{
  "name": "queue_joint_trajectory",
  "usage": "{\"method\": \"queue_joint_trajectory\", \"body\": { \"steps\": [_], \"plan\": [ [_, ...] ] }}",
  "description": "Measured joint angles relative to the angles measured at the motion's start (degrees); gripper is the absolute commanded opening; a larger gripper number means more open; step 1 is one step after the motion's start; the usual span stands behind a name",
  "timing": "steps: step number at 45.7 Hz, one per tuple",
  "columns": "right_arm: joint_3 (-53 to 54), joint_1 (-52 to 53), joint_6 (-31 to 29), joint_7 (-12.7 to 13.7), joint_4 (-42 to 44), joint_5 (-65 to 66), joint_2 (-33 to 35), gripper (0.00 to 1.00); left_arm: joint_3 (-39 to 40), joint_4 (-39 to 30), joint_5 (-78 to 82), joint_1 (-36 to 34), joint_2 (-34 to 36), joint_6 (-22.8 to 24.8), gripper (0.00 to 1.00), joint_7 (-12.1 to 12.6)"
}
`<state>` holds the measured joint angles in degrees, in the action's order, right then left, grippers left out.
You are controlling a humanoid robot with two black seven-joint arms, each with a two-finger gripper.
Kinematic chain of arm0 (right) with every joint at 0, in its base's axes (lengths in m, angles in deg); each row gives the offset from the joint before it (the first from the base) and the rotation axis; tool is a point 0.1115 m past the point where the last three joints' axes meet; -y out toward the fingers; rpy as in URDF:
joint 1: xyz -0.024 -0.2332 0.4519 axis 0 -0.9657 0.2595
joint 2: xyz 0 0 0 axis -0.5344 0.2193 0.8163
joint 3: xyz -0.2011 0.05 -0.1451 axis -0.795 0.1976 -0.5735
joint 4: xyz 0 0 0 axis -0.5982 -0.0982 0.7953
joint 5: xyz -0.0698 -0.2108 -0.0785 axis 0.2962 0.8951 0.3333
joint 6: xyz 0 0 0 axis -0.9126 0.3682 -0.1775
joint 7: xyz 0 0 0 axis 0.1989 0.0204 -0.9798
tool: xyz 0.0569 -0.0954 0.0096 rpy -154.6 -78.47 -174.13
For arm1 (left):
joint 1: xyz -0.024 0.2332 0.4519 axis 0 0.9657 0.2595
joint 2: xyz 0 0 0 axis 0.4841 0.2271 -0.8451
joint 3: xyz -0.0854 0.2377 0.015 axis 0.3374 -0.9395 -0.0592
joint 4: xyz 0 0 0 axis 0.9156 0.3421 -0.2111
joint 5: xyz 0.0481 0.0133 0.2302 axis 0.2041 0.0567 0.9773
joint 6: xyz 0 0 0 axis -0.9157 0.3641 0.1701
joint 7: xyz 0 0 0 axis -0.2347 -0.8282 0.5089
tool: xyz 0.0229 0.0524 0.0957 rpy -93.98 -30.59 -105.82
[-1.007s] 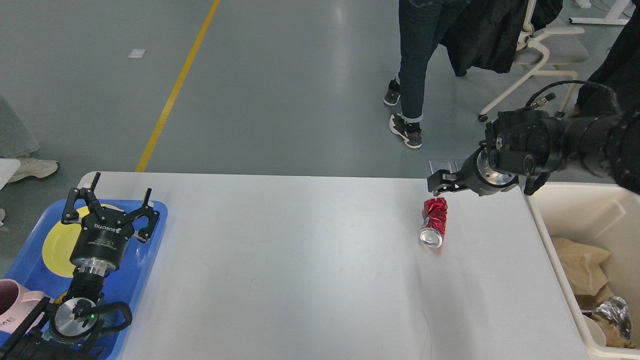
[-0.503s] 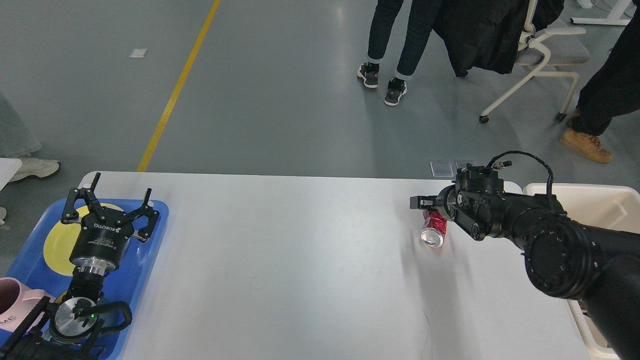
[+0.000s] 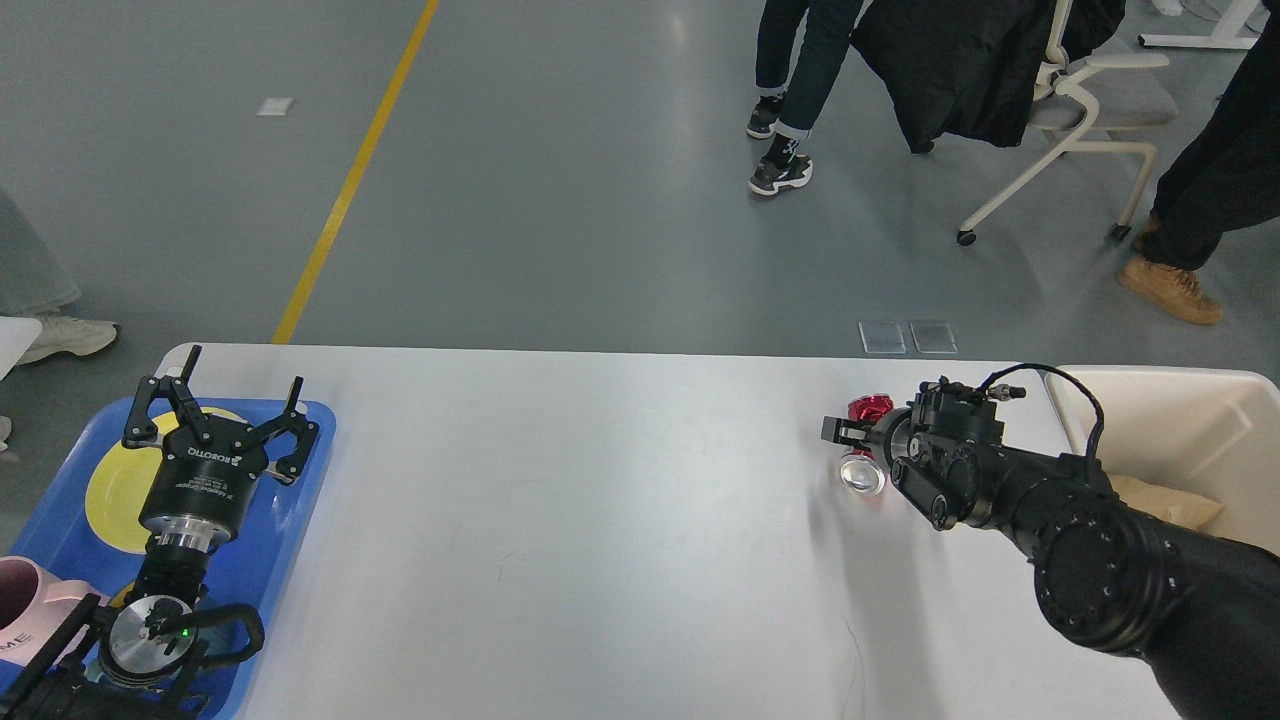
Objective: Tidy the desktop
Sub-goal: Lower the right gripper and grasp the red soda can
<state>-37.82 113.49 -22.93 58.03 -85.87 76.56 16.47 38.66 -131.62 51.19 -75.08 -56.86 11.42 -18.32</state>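
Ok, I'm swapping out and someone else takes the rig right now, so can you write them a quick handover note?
Left pincer: open, empty, hovering over the blue tray with the yellow plate.
Right pincer: down at the crushed red can, across its middle; whether it is closed on it cannot be told.
The can lies on the desktop near its far right corner, beside the cream bin, which holds brown paper.
Done: no other loose item shows on the desktop.
Left: close the grip if it is still open, lift the can, probably drop it in the bin.
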Motion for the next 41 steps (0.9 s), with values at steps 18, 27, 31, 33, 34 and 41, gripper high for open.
{"method": "queue_joint_trajectory", "body": {
  "steps": [18, 27, 31, 33, 34, 41],
  "plan": [
    [0.3, -2.0, 3.9, 0.0, 0.3, 0.6, -1.5, 0.89, 0.0, 0.0, 0.0, 0.0, 0.0, 0.0, 0.96, 0.0],
    [0.1, -2.6, 4.3, 0.0, 0.5, 0.7, -1.5, 0.63, 0.0, 0.0, 0.0, 0.0, 0.0, 0.0, 0.96, 0.0],
    [0.1, -2.6, 4.4, 0.1, 0.7, 0.8, -1.5, 0.38, 0.0, 0.0, 0.0, 0.0, 0.0, 0.0, 0.96, 0.0],
    [0.2, -2.6, 4.4, 0.1, 0.7, 0.8, -1.5, 0.31, 0.0, 0.0, 0.0, 0.0, 0.0, 0.0, 0.96, 0.0],
    [0.3, -2.6, 4.4, 0.1, 0.7, 0.8, -1.5, 0.30, 0.0, 0.0, 0.0, 0.0, 0.0, 0.0, 0.96, 0.0],
    [0.4, -2.9, 4.5, 0.2, 0.7, 0.8, -1.5, 0.22, 0.0, 0.0, 0.0, 0.0, 0.0, 0.0, 0.96, 0.0]
  ]
}}
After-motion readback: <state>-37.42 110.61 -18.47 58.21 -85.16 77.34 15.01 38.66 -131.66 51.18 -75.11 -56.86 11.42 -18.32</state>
